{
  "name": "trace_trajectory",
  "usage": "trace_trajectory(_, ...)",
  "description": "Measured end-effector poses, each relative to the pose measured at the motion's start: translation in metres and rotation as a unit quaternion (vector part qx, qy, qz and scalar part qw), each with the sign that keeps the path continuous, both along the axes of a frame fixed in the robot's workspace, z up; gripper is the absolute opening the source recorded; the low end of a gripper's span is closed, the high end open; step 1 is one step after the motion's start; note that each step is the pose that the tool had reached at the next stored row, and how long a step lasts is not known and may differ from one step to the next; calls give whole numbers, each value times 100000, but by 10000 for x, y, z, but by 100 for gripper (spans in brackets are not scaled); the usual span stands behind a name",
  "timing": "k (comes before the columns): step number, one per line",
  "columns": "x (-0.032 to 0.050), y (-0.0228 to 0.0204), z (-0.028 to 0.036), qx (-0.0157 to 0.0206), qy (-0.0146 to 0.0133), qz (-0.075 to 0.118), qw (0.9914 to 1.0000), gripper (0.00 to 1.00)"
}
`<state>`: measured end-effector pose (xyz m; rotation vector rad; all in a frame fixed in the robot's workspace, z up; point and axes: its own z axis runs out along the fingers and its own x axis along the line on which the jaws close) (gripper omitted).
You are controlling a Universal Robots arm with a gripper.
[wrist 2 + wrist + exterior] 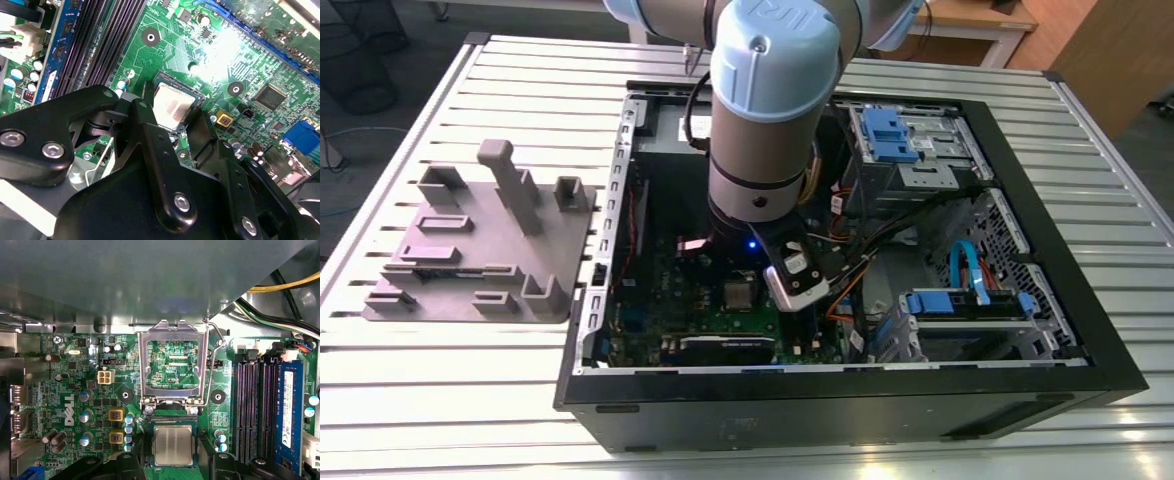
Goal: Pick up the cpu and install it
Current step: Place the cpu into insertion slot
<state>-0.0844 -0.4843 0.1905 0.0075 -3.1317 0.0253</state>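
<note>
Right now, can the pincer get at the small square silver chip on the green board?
Probably yes. The small square silver chip lies uncovered, the metal retaining frame stands swung open off it, and the pincer hovers right over it with nothing between.

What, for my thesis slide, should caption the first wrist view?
Cpu sitting in the motherboard socket, retention frame swung open.
</note>
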Motion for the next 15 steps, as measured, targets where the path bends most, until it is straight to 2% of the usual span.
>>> trace_trajectory(6, 0, -1, 0, -4, -1, -1, 100000, 53)
trace_trajectory(8, 1, -1, 1, -10, -7, 14, 100000, 45)
trace_trajectory(15, 0, -2, 0, -2, 0, -1, 100000, 44)
